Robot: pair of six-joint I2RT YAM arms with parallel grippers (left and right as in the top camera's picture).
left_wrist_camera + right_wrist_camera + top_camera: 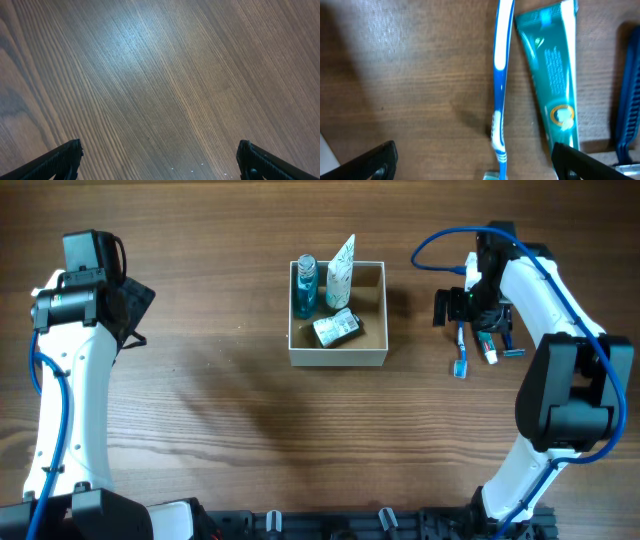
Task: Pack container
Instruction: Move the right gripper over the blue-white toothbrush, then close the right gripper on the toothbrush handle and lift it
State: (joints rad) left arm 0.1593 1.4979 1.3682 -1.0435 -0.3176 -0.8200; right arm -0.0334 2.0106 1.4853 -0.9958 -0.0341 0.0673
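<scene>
The container (337, 354), a white-walled square box with a tan inside, sits at the table's middle. It holds a teal bottle (304, 285), a white tube (341, 272) and a small dark packet (337, 328). My right gripper (468, 310) is open right of the box, above a blue-and-white toothbrush (461, 352) (501, 80), a teal toothpaste tube (489, 348) (551, 75) and a blue razor (511, 352) (626, 100) lying on the table. In the right wrist view the open fingers (475, 162) straddle the toothbrush. My left gripper (130, 305) (159, 160) is open and empty at the far left.
The wood table (240, 410) fills all views. A blue cable (440, 242) loops from the right arm above the toiletries. Black fixtures (330, 525) line the front edge.
</scene>
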